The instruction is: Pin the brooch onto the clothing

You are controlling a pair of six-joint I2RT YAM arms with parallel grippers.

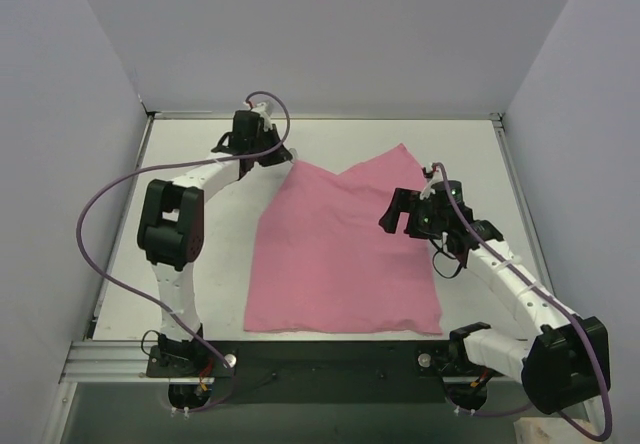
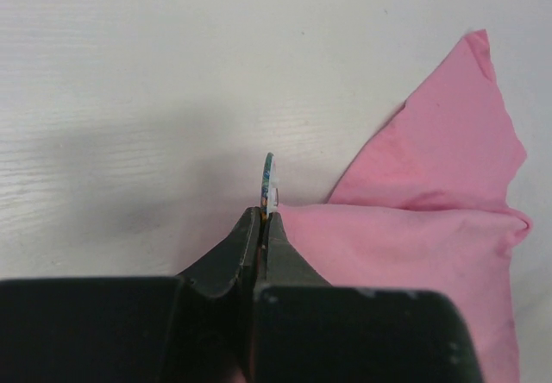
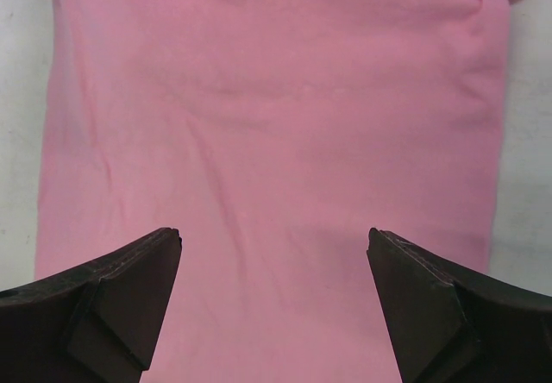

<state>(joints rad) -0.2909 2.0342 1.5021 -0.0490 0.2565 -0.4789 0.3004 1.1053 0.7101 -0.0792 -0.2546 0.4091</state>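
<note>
"Status, nearest first?"

"My right tool [image 3: 274,238] hangs wide open, holding nothing, over the right-hand part of the plain pink soft-fabric T-shirt [image 1: 340,254], which lies flat on the white worktop [image 1: 225,284]."

"And the brooch?"

"Farther back. My left tool [image 2: 266,221] is clamped on the tiny round dark green disc brooch [image 2: 268,180], held edge-on over bare worktop, just beside the shirt's far left corner."

"Which step, then?"

"About to let go of it, I judge; nothing is pinned yet. Next I'd open my left tool and back it away, leaving the disc at the shirt's corner. The right tool may need to steady the shirt."
</note>
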